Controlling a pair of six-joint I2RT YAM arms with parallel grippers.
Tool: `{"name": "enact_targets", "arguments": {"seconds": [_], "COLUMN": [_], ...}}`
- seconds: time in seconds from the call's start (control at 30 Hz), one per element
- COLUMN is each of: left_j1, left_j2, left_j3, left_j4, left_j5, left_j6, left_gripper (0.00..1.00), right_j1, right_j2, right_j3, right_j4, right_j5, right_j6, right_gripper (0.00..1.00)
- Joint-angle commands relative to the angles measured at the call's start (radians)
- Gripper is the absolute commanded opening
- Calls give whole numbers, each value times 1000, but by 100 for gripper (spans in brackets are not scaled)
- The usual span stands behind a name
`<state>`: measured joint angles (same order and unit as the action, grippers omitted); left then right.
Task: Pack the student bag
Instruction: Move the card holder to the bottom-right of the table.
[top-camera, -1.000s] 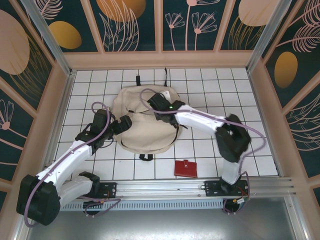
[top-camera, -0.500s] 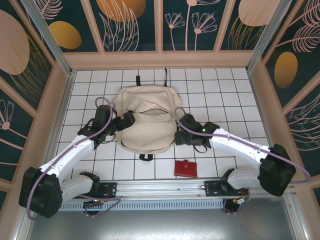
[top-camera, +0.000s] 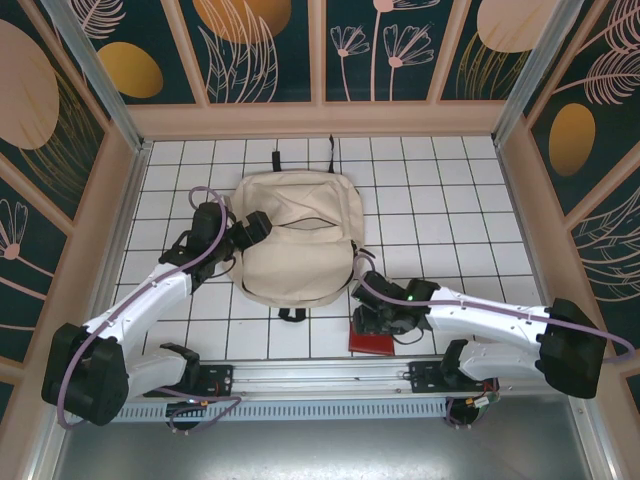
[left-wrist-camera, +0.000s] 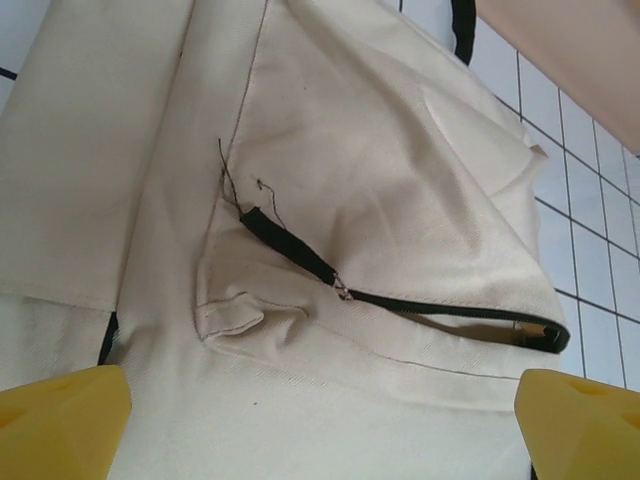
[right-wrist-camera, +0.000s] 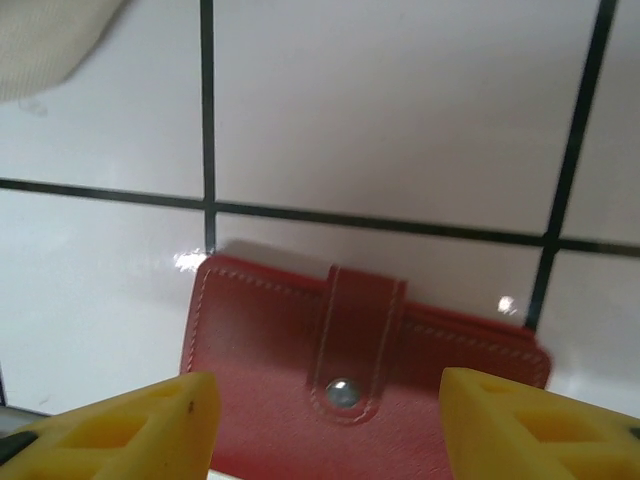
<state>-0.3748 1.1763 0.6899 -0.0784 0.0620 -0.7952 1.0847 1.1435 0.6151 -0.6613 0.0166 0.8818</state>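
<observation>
White-and-black left arm (top-camera: 140, 308) extends forward and to the right from its base. Its black two-finger left gripper (top-camera: 256, 224) points right, with yellow fingertips (left-wrist-camera: 62, 420) spread wide apart. White-and-black right arm (top-camera: 490, 318) lies low, folded leftward. Its black right gripper (top-camera: 372, 322) is angled downward, yellow fingertips (right-wrist-camera: 125, 430) likewise parted.

In the overhead view the backpack (top-camera: 293, 240) lies mid-table (top-camera: 470, 200), toward the upper part of the frame. My left gripper (top-camera: 252, 227) sits at its left edge. In my left wrist view the zip opening (left-wrist-camera: 400, 300) runs across the centre, above my fingertips (left-wrist-camera: 60, 420) in the two lower corners. The wallet (top-camera: 372, 343) lies below and right of the backpack, apart from it, just above the rail (top-camera: 320, 376). My right gripper (top-camera: 375, 320) hangs over the wallet, which lies between its fingertips.
</observation>
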Motion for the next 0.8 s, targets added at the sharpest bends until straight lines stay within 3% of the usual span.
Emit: {"name": "enact_targets", "arguments": {"seconds": [0.0,0.17,0.3,0.43,0.53,0.63,0.77], "left_j1": [1,-1,-7,-14,-26,-58,-137], "left_j2": [11,10,-14,-23,-17,12,43], "left_j3": [-7,-8,-13,-14,-2,47,96], "left_j4": [52,46,39,39,55,30,18], "left_j5": [-18,-17,-19,-26,-19,5,32], "left_j6": [-37,-57,-68,-66,-66,-61,-55], "left_gripper": [99,98,99,98,98,98,98], "right_j1": [21,80,132,121,67,-49,-242], "right_j2": [18,126,207,241,232,198,166], "right_j3": [-15,24,26,-26,-41,-39,-67], "right_j4": [22,-59,-26,10,23,55,185], "right_j5": [-24,96,98,141,225,285,259], "right_j6": [115,246,286,310,299,235,98], "right_gripper": [60,62,63,63,64,66,67]}}
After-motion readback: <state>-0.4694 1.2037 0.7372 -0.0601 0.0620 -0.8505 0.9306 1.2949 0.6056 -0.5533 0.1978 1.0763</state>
